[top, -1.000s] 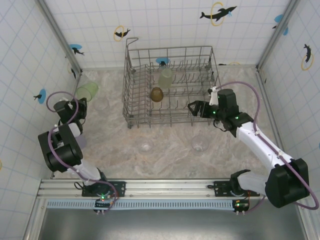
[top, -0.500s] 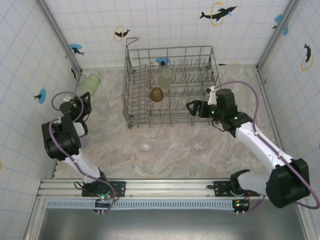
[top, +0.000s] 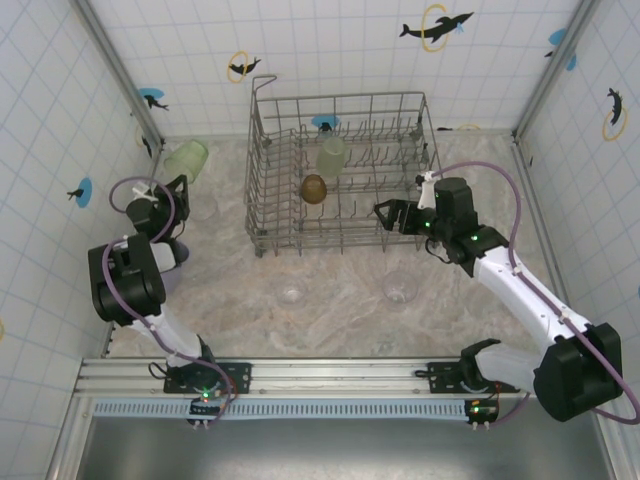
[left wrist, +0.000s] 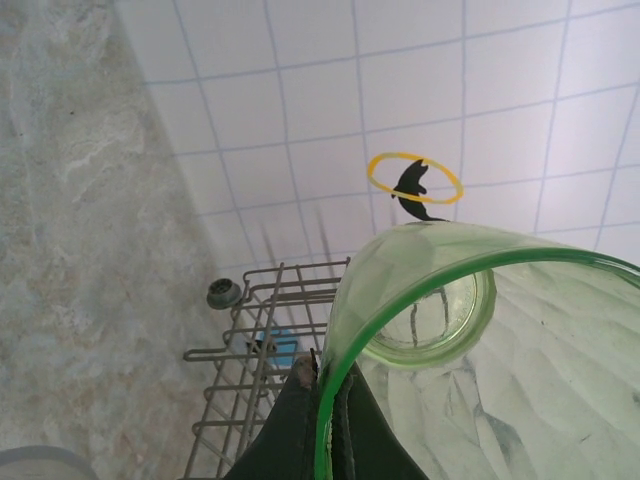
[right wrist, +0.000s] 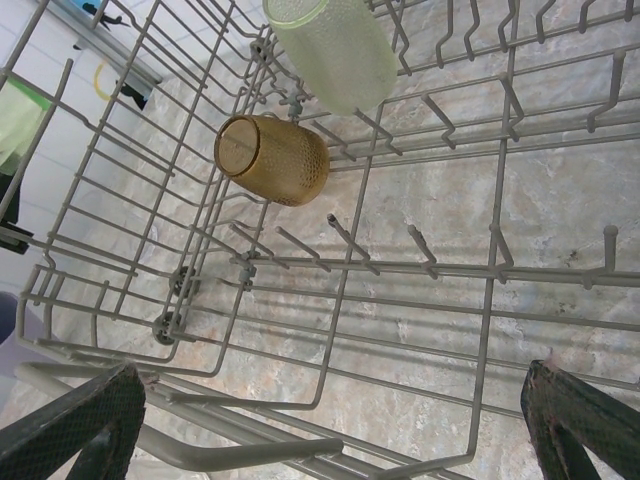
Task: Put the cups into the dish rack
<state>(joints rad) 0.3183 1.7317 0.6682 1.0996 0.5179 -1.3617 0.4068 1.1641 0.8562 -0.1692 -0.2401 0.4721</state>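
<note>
The grey wire dish rack (top: 262,236) stands at the back middle of the table. In it lie an amber cup (top: 314,188) and a pale clear cup (top: 331,156); the right wrist view shows the amber cup (right wrist: 272,158) and the pale cup (right wrist: 330,45) among the tines. My left gripper (top: 177,186) is shut on the rim of a pale green cup (top: 186,160), held up left of the rack; the left wrist view shows the green cup (left wrist: 480,330) pinched between the fingers. My right gripper (top: 392,215) hangs open over the rack's front right part, holding nothing.
Two clear cups (top: 291,292) (top: 400,288) stand on the marble table in front of the rack. A lilac cup (top: 168,274) sits beside the left arm. Tiled walls close in the left, back and right sides.
My left gripper has carried the green cup away from the left wall, farther back and to the right. The right arm has barely moved.
</note>
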